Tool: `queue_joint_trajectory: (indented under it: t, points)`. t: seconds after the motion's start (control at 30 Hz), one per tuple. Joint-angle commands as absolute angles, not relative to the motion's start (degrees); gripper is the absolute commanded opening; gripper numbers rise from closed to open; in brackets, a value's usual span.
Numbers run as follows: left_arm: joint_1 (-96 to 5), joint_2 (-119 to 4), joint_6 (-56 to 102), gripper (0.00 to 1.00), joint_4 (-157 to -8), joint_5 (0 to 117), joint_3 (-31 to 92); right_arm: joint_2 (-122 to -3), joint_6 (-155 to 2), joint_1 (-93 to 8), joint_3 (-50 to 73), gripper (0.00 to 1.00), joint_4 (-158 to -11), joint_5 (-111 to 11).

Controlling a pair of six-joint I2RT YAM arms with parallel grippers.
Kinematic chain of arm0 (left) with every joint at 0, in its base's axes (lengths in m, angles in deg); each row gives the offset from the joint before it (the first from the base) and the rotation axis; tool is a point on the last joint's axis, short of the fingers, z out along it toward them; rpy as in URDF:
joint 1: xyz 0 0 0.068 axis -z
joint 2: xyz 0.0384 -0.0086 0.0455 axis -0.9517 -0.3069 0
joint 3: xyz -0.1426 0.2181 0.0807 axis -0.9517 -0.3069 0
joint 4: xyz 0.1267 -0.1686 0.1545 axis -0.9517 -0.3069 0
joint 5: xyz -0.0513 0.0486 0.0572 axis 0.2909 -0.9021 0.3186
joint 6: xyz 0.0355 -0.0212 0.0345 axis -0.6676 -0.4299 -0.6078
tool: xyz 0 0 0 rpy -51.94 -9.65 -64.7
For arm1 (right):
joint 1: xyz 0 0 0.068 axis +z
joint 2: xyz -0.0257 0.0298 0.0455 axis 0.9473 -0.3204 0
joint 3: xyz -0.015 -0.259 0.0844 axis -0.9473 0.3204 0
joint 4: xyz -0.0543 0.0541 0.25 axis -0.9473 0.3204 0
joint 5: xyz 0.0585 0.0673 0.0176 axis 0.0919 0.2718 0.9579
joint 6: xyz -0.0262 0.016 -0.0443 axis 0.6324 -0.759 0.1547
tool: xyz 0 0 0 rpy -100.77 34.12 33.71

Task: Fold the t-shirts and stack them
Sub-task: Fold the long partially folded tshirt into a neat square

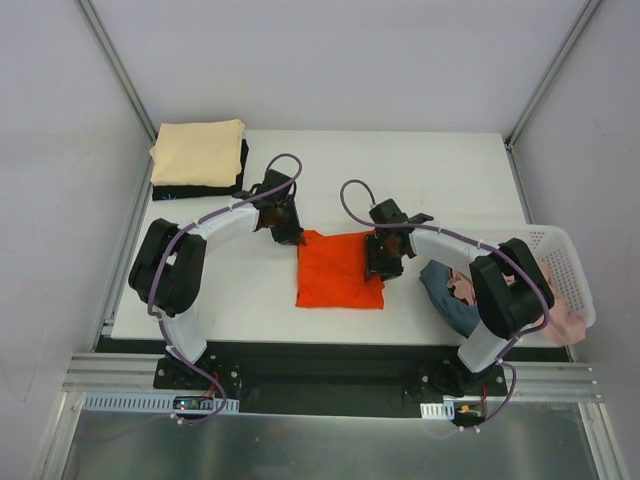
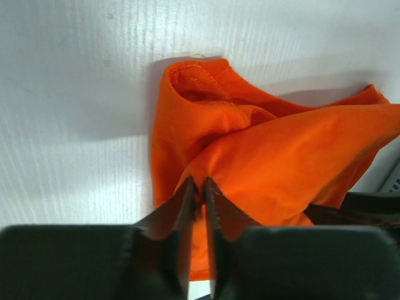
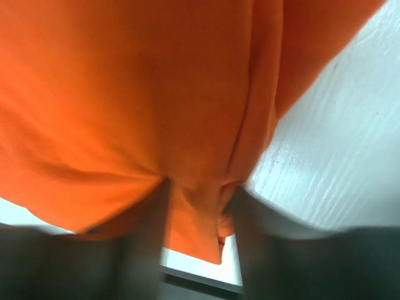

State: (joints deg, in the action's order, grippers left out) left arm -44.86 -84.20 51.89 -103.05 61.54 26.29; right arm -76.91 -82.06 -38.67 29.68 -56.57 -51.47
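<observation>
The orange shirt (image 1: 340, 272) lies flat, near-right of the stack (image 1: 198, 152), with its far edge running left to right. The left gripper (image 1: 289, 234) pinches the corner nearer the stack. The right gripper (image 1: 383, 264) straddles the edge farther from the stack, fingers apart; whether it grips is unclear.

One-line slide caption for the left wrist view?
Left pincer pinching a fold of the orange shirt on the white table.
</observation>
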Motion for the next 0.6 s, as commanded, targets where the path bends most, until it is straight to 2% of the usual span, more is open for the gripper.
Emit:
queue_joint_trajectory:
  t: [0.0, 0.07, 0.37, 0.57]
  points:
    - [-45.1, -83.9, 50.3, 0.00, -103.6, 63.4, 29.2, -77.1, -84.1, -37.7, 26.2, 0.28, -54.4, -53.7]
    - [-45.1, -83.5, 49.7, 0.00, -103.5, 64.0, 29.6, -76.4, -84.6, -37.6, 25.9, 0.13, -53.1, -53.9]
    - [-45.1, -74.8, 46.6, 0.00, -99.3, 64.0, 27.3, -68.8, -83.7, -37.8, 28.3, 0.09, -53.3, -49.9]
    - [-45.1, -78.0, 44.0, 0.00, -95.7, 66.0, 28.8, -68.0, -83.7, -41.3, 34.8, 0.09, -60.3, -42.9]
